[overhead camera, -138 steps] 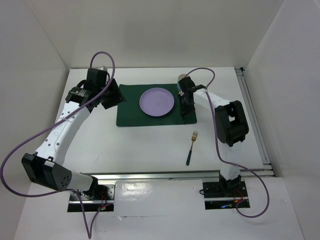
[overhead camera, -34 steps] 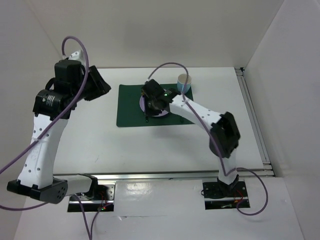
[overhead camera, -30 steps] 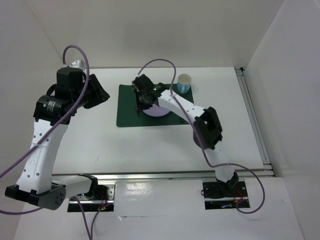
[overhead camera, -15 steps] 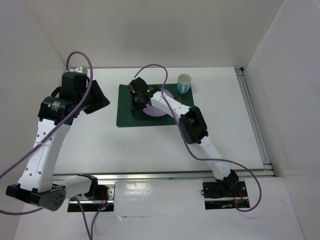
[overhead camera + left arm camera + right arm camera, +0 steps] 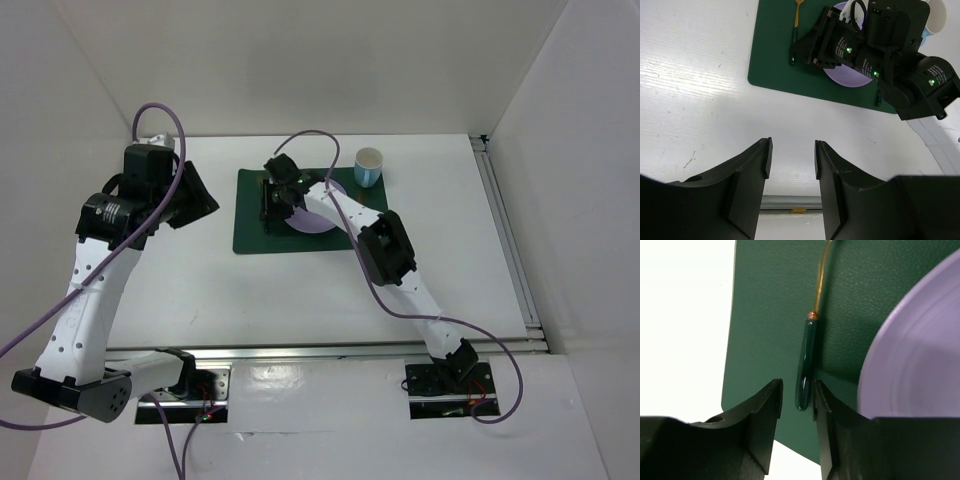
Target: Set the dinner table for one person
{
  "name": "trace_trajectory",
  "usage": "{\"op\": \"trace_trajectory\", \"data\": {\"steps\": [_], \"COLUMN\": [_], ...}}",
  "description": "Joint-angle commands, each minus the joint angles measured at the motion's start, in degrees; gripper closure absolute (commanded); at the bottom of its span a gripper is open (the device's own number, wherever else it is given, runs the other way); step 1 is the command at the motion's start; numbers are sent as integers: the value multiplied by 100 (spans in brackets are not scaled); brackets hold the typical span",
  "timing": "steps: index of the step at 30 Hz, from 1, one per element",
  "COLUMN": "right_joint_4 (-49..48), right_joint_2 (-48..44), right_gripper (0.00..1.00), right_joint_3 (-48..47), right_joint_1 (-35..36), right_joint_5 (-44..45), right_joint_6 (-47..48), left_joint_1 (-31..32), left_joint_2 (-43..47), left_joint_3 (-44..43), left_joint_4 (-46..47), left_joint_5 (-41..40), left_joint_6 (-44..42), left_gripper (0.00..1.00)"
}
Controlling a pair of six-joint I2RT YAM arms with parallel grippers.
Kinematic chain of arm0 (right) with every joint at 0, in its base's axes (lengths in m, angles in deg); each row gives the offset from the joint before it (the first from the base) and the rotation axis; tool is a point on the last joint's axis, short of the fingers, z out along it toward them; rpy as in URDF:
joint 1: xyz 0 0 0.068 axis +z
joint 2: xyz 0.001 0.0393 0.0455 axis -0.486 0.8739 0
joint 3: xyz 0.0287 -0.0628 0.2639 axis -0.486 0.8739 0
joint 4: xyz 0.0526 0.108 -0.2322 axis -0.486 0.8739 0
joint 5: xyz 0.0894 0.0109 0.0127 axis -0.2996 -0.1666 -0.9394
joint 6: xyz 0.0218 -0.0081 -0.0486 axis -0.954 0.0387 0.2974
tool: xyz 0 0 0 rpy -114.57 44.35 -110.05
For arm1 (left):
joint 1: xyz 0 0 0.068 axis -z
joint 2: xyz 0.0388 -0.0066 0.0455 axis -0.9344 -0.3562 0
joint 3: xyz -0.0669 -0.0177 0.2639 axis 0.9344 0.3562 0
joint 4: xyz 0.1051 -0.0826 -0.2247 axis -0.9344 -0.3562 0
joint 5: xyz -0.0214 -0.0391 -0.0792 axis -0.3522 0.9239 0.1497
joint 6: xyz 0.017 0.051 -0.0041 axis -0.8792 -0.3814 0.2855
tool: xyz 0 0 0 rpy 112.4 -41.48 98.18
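A fork with a dark green handle (image 5: 805, 365) and gold neck lies on the dark green placemat (image 5: 765, 315), left of the lilac plate (image 5: 910, 350). My right gripper (image 5: 797, 390) is open astride the handle's end, with a gap on the left side. In the top view the right gripper (image 5: 272, 207) hangs low over the placemat (image 5: 250, 238) beside the plate (image 5: 322, 222), hiding the fork. The left wrist view shows the fork (image 5: 795, 30) in front of it. My left gripper (image 5: 792, 160) is open and empty, raised over the white dinner table (image 5: 250, 290) at the left.
A light blue cup (image 5: 370, 166) stands on the placemat's far right corner. The right arm stretches diagonally across the plate. A metal rail (image 5: 330, 352) runs along the near edge by the arm bases. White walls enclose the table.
The right gripper carried the fork leftward across the plate to the placemat's left side, then its jaws widened off the handle. The left arm rose and moved leftward.
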Motion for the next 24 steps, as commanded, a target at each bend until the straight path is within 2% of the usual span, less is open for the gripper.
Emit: {"op": "trace_trajectory", "data": {"steps": [1, 2, 4, 11, 14, 15, 16, 19, 23, 24], "right_joint_4": [-489, -490, -490, -683, -553, -386, -97, 282, 975, 1126], "right_joint_2": [-147, -147, -209, -832, -947, -947, -1095, -1778, -2780, -2993], "right_gripper": [58, 58, 51, 50, 33, 21, 16, 10, 3, 0], "right_joint_3": [3, 3, 55, 284, -39, -215, -348, -104, 983, 1178], "right_joint_1": [-14, -14, 46, 153, 153, 205, 205, 205, -40, -119], "right_joint_5": [-208, -209, -209, -340, -815, -815, -737, -281, 957, 1682], "right_joint_6": [-42, -103, -104, -165, -70, 53, 133, 458, 749, 749], "left_joint_1": [-36, -36, -36, -36, -36, -36, -36, -36, -36, -36], "left_joint_2": [170, 170, 170, 450, 451, 451, 451, 443, 275, 275], "left_joint_3": [-42, -42, -174, -43, -42, -42, -42, -287, -473, -473], "left_joint_4": [90, 90, 90, 134, 397, 589, 687, 706, 836, 916], "left_joint_5": [-106, -106, -106, -167, 209, 489, 579, 405, 570, 676], "left_joint_6": [-68, -68, -120, -16, -163, -243, -314, -376, -666, -736], "left_gripper": [44, 44, 44, 44, 44, 44, 44, 44, 44, 44]}}
